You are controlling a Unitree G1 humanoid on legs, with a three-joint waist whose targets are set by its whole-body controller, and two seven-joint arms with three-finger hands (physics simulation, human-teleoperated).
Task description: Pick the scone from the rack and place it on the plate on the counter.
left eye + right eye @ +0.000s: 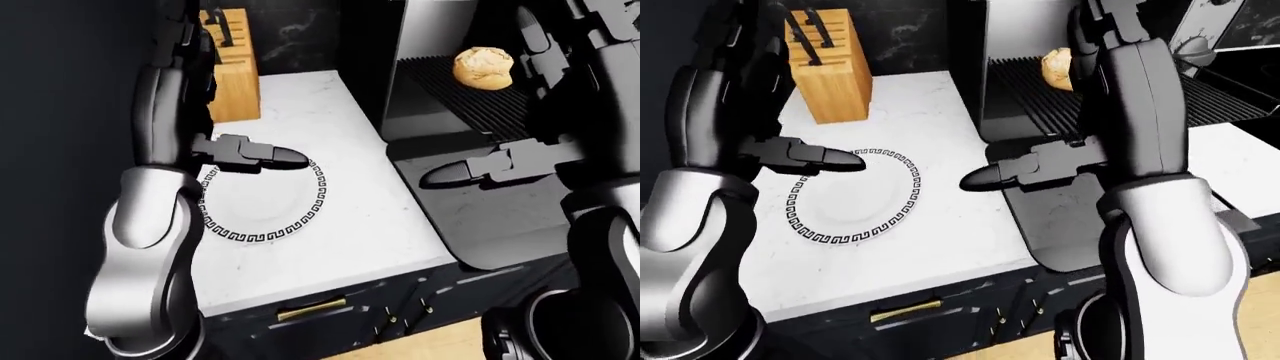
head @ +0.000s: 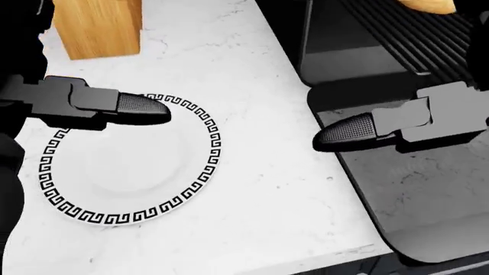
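In the left-eye view the scone (image 1: 484, 67) sits on the dark slatted rack (image 1: 470, 101) at about one o'clock, well apart from both hands. The plate (image 2: 130, 160) with its key-pattern rim lies on the white counter (image 2: 259, 189), the left hand (image 2: 114, 107) over its ten o'clock edge, a wooden knife block (image 1: 828, 79) beyond at twelve. The right hand (image 2: 382, 127) hovers at three o'clock over the oven door (image 2: 428, 195); both hands grip nothing, fingers spread apart.

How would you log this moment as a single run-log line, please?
scone: on rack, untouched | plate: empty | left hand: open, over plate rim | right hand: open, below rack
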